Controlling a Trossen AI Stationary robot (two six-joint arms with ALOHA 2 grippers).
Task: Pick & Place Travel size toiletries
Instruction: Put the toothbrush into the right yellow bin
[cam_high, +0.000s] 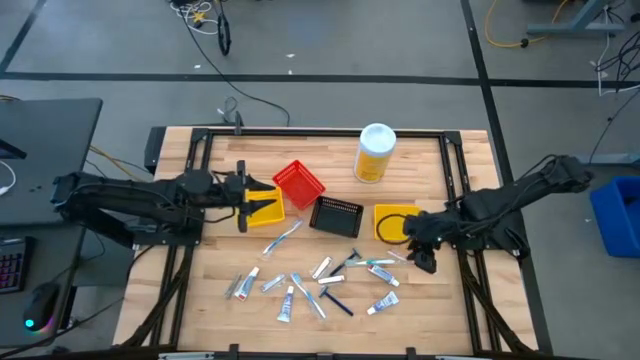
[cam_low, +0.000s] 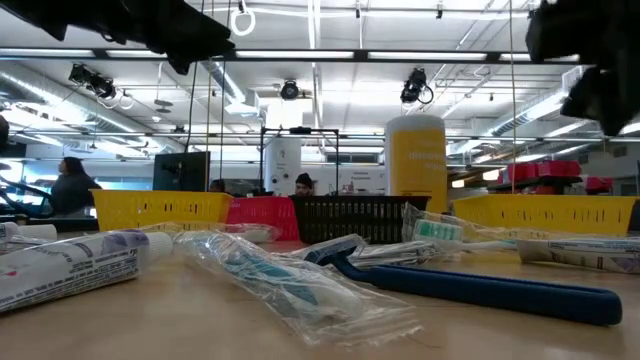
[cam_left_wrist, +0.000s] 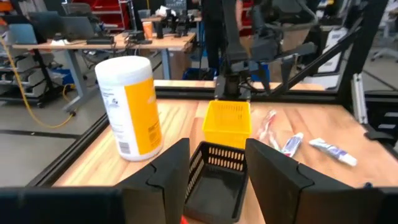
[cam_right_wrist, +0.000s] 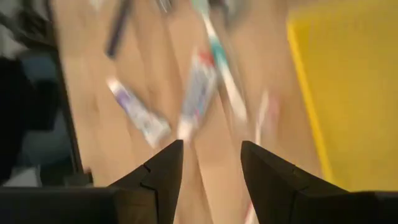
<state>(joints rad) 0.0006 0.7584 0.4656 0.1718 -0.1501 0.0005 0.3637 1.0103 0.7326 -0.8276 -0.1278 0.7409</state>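
The travel size toiletries (cam_high: 305, 282) lie flat and scattered on the wooden table's near middle: small tubes, wrapped toothbrushes and blue-handled razors. In the low view a wrapped toothbrush (cam_low: 290, 282) and a blue razor handle (cam_low: 490, 288) lie closest. My right gripper (cam_high: 425, 258) hovers open at the right end of the scatter, beside a yellow bin (cam_high: 395, 222). Its wrist view, blurred, shows the right gripper (cam_right_wrist: 211, 152) over a tube (cam_right_wrist: 198, 93) and a toothbrush (cam_right_wrist: 221, 68). My left gripper (cam_high: 243, 205) is open and empty above the other yellow bin (cam_high: 265, 208).
A red bin (cam_high: 299, 182) and a black bin (cam_high: 335, 214) stand mid-table, and the black bin (cam_left_wrist: 214, 177) is in front of my left gripper (cam_left_wrist: 217, 149). A big yellow white-lidded bottle (cam_high: 375, 152) stands toward the far edge. A dark frame (cam_high: 320, 132) rims the table.
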